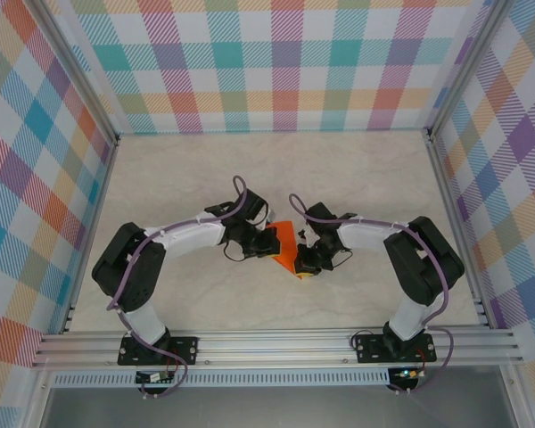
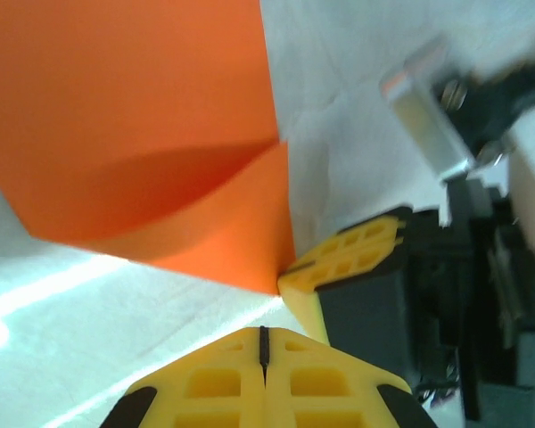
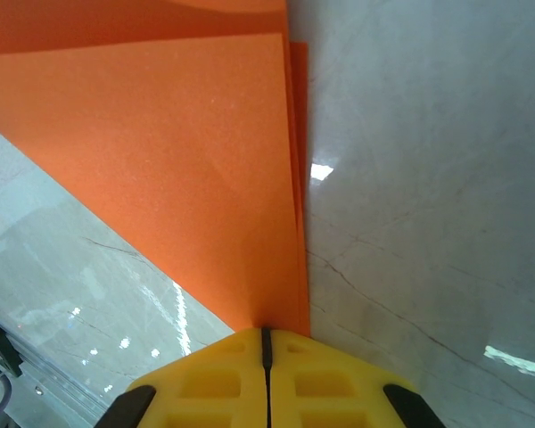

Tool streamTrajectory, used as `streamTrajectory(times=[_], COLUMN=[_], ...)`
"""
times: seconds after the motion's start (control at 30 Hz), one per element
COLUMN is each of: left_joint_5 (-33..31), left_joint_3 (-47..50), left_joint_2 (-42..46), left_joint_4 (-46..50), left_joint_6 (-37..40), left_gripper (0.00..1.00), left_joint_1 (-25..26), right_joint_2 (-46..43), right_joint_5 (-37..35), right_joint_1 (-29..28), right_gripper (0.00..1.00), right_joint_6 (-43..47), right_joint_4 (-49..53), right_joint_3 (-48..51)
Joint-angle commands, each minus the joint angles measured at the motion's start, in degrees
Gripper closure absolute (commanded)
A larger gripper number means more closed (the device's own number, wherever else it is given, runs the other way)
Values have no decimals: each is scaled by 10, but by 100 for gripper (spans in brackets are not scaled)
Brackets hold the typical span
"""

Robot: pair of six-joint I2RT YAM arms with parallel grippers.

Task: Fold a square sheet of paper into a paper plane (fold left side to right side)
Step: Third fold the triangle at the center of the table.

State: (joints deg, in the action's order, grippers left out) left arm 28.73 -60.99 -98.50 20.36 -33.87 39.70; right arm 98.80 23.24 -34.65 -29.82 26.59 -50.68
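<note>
Yellow fingertips of the left gripper [image 2: 263,339] sit at the bottom edge of the left wrist view, pressed together with nothing visibly between them. Just above them the orange sheet [image 2: 134,116] fills the upper left, one layer bowed over another and not yet flat. Its lowest corner touches the tip of the right gripper [image 2: 294,278] at centre right.

From the right wrist, the right gripper [image 3: 267,343] is at bottom centre, pinching the pointed corner of the orange sheet [image 3: 160,152]. Several layers run up from the fingertips and their edges lie almost flush along the frame's middle. Pale marble table [image 3: 428,178] lies to the right.

From above, the orange sheet [image 1: 287,241] lies at the centre of the frame, between the left gripper [image 1: 271,242] and the right gripper [image 1: 303,267].

I judge the left-to-right fold is laid over but uncreased. To do it well, the pinched corner should serve as the anchor. The closed left fingertips could flatten the bowed layer, starting near that corner and moving along the fold. Check that the free edges match before pressing hard, since a tug could skew thin paper.
</note>
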Motion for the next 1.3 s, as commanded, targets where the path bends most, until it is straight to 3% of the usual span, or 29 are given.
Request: streamTrajectory(times=[0.0,0.87,1.27], left_joint_5=[27,27,-39], left_joint_3=[11,-13,-19], left_joint_2=[-15,-105,-108], left_joint_4=[-34,-82,-12], left_joint_6=[-16,-35,5], left_gripper=[100,100,100], left_joint_1=[22,50,26], right_joint_2=[25,30,28], right_joint_5=[-51,-48,-58], right_joint_1=[-2,-3,-4], right_gripper=[94,94,94], right_joint_6=[-5,1,6], right_joint_4=[23,30,42], right_joint_3=[22,16,16])
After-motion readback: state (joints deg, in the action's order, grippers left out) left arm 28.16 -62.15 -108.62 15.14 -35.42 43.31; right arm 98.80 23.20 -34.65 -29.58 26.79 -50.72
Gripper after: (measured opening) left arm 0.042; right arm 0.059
